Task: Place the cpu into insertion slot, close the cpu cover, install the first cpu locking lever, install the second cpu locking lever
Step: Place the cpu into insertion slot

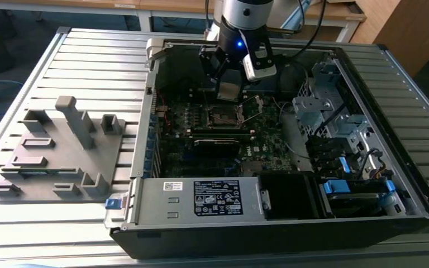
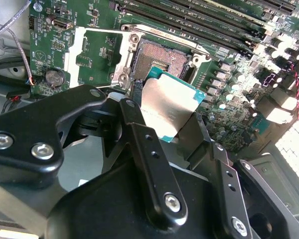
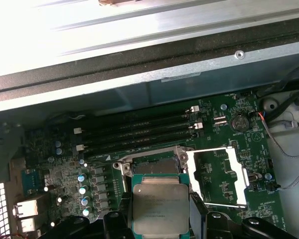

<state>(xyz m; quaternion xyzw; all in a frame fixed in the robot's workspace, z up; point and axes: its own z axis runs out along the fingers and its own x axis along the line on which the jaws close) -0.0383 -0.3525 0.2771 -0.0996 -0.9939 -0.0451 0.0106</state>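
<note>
My gripper (image 1: 229, 89) is shut on the cpu (image 2: 167, 107), a flat square chip with a dull silver top and a teal edge, held between two black fingers (image 2: 134, 124). The chip hangs above the motherboard, close over the insertion slot (image 2: 162, 57), a dark square socket with a silvery rim. In the first wrist view the cpu (image 3: 159, 206) overlaps the near part of the insertion slot (image 3: 152, 167). The cpu cover (image 3: 214, 150) is swung open and lies flat beside the socket, green board showing through its cut-out. In the exterior view the insertion slot (image 1: 222, 116) sits just below the gripper.
The open computer case (image 1: 274, 223) lies on a slatted metal table (image 1: 87, 61). Long black memory slots (image 3: 134, 134) run beside the socket. A drive cage (image 1: 326, 106) and cables stand at the exterior view's right. A grey plastic fixture (image 1: 58, 151) sits outside the case.
</note>
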